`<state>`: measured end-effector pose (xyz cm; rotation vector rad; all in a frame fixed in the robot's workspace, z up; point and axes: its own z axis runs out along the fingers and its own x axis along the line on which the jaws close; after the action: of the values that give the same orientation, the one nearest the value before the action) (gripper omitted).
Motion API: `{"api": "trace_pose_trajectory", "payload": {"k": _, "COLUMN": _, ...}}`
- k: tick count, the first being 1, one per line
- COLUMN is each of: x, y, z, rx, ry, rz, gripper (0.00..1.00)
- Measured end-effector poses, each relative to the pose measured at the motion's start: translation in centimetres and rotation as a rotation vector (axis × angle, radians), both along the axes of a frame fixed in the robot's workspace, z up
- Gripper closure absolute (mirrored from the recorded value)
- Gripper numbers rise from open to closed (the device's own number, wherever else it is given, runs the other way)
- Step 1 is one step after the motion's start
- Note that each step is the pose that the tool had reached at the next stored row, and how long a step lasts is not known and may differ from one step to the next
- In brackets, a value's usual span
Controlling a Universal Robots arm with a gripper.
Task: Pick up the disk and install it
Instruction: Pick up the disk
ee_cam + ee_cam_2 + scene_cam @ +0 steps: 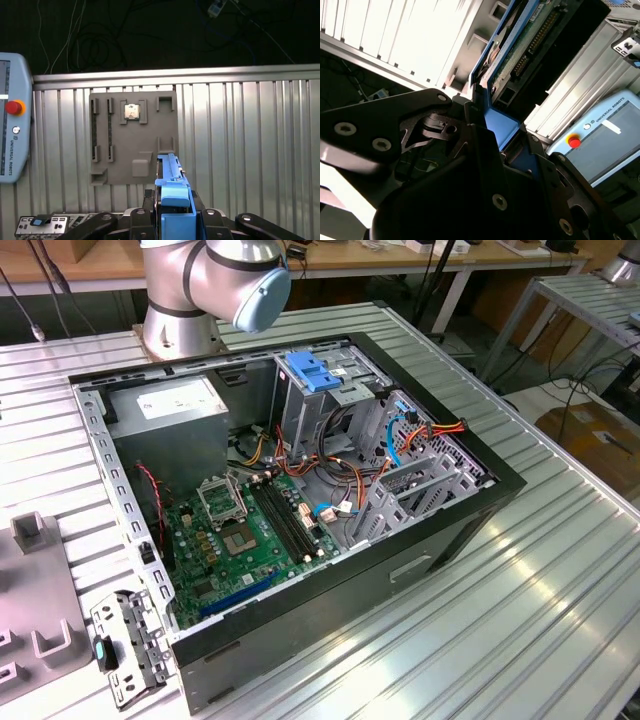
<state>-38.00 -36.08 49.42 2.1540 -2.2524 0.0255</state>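
The gripper (172, 212) is pinched on the disk (172, 176), with a dark finger pressed against each side of its blue carrier in the first wrist view. In the second wrist view the gripper (502, 134) clamps the same blue frame at one end.

The disk is held clear of the table. Its long axis runs straight out from the jaws, away from the wrist. In the first wrist view it is seen edge-on, as a narrow blue rail with a blue end tab close to the fingers. The far end points toward a grey fixture plate (132, 145). In the second wrist view the disk (530, 45) shows its green circuit-board face with a row of connector pins, bordered by the blue rail.

The grey fixture plate lies flat on the ribbed metal table (240, 140) and has several shaped recesses. One square recess holds a small chip (132, 112). A teach pendant (12, 135) with a red button lies just beside the plate. A small metal bracket (45, 225) lies near the gripper.

In the exterior view an open computer case (400, 570) lies on its side on the table. Inside it are a green motherboard (240, 530), a grey power supply (170, 410), a metal drive cage (300, 410) and loose coloured cables (340, 480). A pale-blue plastic plate (313, 372) sits on top of the drive cage. The arm's base (180, 300) stands beyond the case.
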Motion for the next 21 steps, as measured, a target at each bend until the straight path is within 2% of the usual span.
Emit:
{"api": "trace_pose_trajectory", "payload": {"k": 16, "x": 1.59, "y": -0.04, "z": 0.00, "rx": 0.0000, "ry": 0.0000, "rz": 0.000, "gripper": 0.63}}
{"api": "trace_pose_trajectory", "payload": {"k": 21, "x": 2.33, "y": -0.04, "z": 0.00, "rx": 0.0000, "ry": 0.0000, "rz": 0.000, "gripper": 0.63}}
